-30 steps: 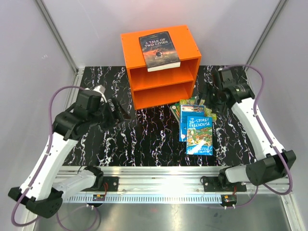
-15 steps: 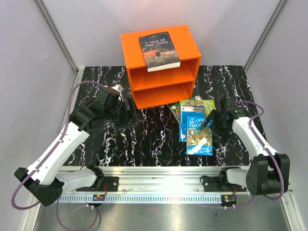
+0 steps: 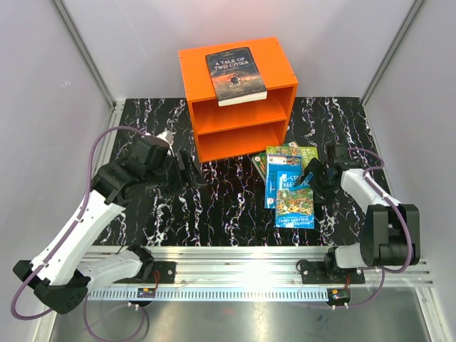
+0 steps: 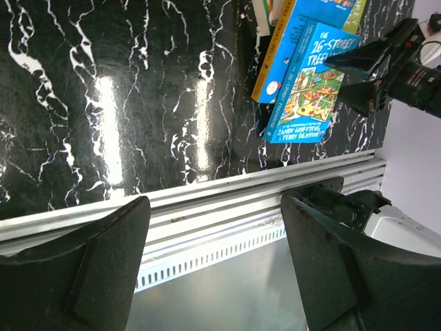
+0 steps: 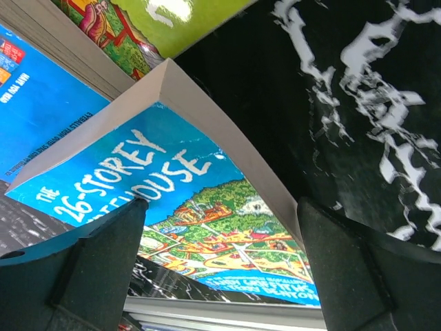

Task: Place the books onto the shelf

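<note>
The orange shelf (image 3: pixel 239 100) stands at the back of the black marbled table. The dark "A Tale of Two Cities" book (image 3: pixel 235 74) lies flat on its top. A loose pile of books lies right of centre, with a blue "26-Storey Treehouse" (image 3: pixel 292 203) uppermost and green ones (image 3: pixel 303 152) underneath. My right gripper (image 3: pixel 311 176) is open at the blue book's right edge. In the right wrist view the blue book (image 5: pixel 227 227) has one finger over its cover and the other past its page edge. My left gripper (image 3: pixel 189 171) hangs open and holds nothing, left of the shelf.
An aluminium rail (image 3: pixel 235 256) runs along the near edge, with both arm bases bolted to it. Grey walls close in the back and sides. The left wrist view shows the rail (image 4: pixel 207 200), the blue book (image 4: pixel 303 89) and the right gripper (image 4: pixel 368 72).
My right arm swung down from the back right to the blue book's right edge. My left arm moved right towards the shelf, then eased back a little. Both grippers stayed open.
</note>
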Robot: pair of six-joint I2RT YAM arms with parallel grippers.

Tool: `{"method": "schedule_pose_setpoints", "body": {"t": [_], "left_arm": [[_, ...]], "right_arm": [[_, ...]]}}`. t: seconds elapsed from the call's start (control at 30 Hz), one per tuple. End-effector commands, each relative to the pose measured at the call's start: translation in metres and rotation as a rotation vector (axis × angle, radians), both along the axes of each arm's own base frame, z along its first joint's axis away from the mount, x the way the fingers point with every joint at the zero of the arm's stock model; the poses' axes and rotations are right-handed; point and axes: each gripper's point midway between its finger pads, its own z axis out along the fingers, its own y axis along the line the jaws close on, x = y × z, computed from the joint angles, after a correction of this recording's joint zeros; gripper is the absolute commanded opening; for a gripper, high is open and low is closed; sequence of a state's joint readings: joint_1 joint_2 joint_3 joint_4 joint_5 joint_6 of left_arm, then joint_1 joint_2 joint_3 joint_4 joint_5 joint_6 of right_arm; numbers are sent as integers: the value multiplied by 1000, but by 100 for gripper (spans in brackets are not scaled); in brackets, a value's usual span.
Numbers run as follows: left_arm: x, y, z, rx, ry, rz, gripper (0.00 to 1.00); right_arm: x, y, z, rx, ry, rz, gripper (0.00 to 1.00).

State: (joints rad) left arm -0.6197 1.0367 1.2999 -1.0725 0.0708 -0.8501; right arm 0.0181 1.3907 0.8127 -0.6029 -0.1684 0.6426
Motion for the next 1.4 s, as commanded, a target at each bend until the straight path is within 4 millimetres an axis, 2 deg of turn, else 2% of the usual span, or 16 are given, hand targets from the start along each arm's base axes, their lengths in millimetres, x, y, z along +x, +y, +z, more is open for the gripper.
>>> {"method": "schedule_pose_setpoints", "body": {"t": [0.0, 0.03, 0.13, 0.27, 0.37, 0.43, 0.47, 0.57, 0.6, 0.7, 0.77, 0.83, 1.07, 1.17, 1.27, 1.37], "left_arm": [[-1, 5, -5, 11, 11, 37, 79], [-1, 5, -6, 13, 16, 39, 79], [0, 4, -10, 20, 33, 44, 79], [2, 3, -12, 27, 46, 48, 79], [5, 0, -16, 36, 59, 46, 79], [8, -4, -22, 45, 75, 37, 79], [10, -6, -22, 44, 78, 35, 79], [14, -16, -21, 36, 78, 15, 78], [16, -18, -20, 37, 77, 13, 78], [19, -24, -20, 33, 73, 2, 78], [20, -27, -21, 22, 69, 1, 78], [19, -30, -24, 7, 71, -1, 78], [18, -32, -20, -27, 43, -8, 78], [18, -36, -17, -43, 33, -22, 78], [17, -41, -13, -69, 9, -41, 77], [16, -57, -4, -141, -34, -97, 78]], "right_arm": [[20, -11, -24, -47, -44, -8, 100], [26, -3, -26, 1, -65, 11, 100], [25, 12, -36, 84, -80, 18, 100], [33, 15, -30, 109, -118, 2, 100], [34, 24, -38, 168, -102, 0, 98], [35, 29, -43, 197, -91, 12, 85], [35, 30, -44, 201, -89, 14, 63], [33, 29, -39, 194, -95, 24, 34], [32, 27, -37, 180, -95, 32, 20], [26, 22, -27, 143, -102, 53, 6], [21, 20, -19, 126, -103, 68, 3], [17, 21, -8, 126, -102, 79, 0], [6, 27, 42, 166, -154, 79, 0], [4, 31, 76, 189, -209, 86, 0], [6, 35, 119, 208, -296, 107, 0], [8, 45, 156, 262, -352, 143, 0]]}}
